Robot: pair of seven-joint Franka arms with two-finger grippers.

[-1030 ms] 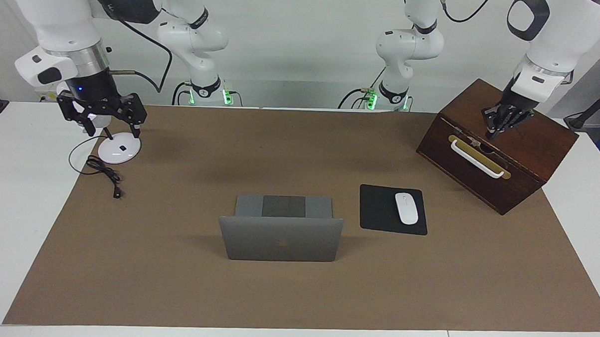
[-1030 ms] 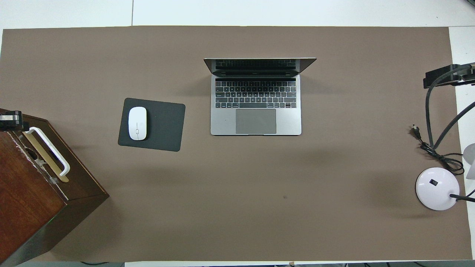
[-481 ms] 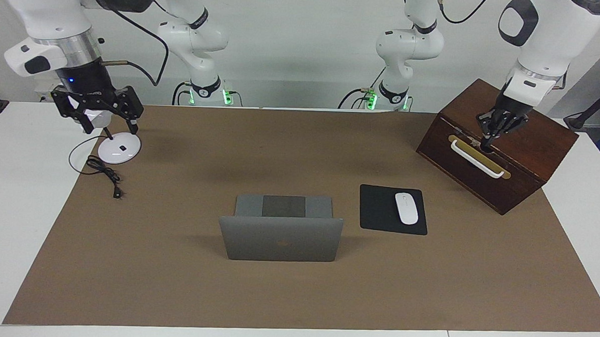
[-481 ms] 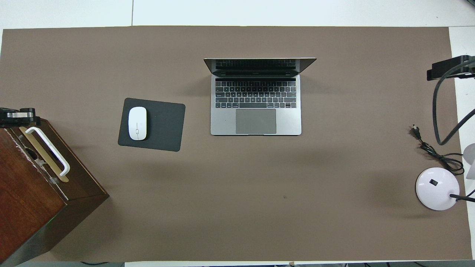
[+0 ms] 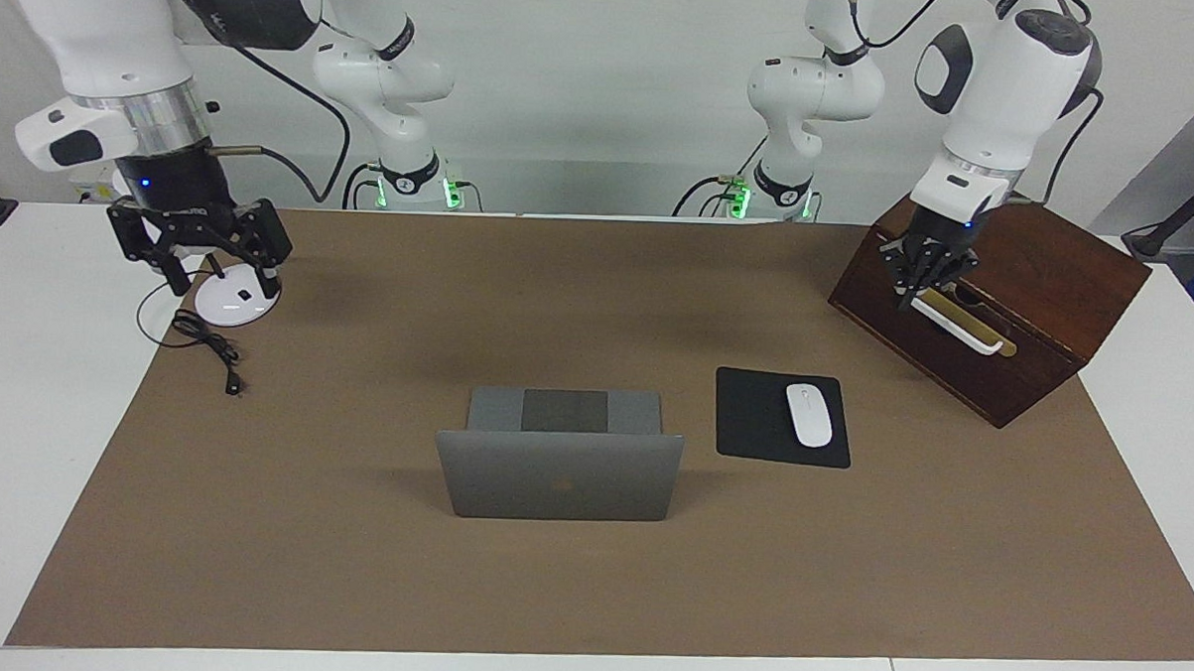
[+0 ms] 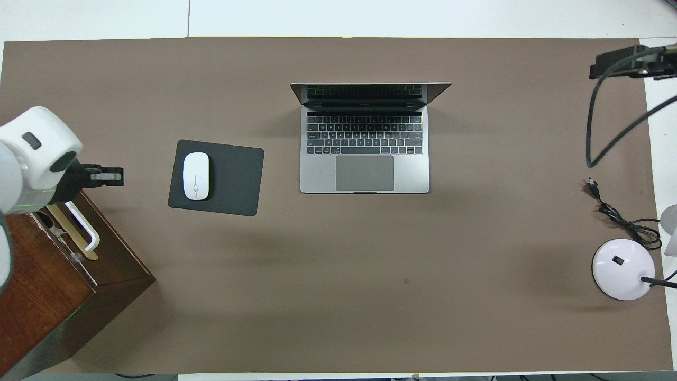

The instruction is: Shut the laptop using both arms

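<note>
The silver-grey laptop (image 5: 559, 473) stands open at the middle of the brown mat, its lid upright with the logo facing away from the robots. Its keyboard and trackpad (image 6: 365, 159) show in the overhead view. My left gripper (image 5: 911, 292) is shut with nothing in it. It hangs by the handled face of the wooden box, at the left arm's end of the table, well apart from the laptop, and shows as the left gripper (image 6: 111, 176) from above. My right gripper (image 5: 226, 285) is open and empty, high up at the right arm's end.
A black mouse pad (image 5: 753, 415) with a white mouse (image 5: 809, 414) lies beside the laptop toward the left arm's end. A tilted wooden box (image 5: 1035, 291) with a white handle stands past it. A white lamp base (image 6: 623, 269) and its coiled cable (image 5: 209, 347) sit at the right arm's end.
My left gripper has swung from over the box's top out past its handled face, toward the middle of the table. My right gripper has shifted slightly away from the lamp base. The laptop is unmoved.
</note>
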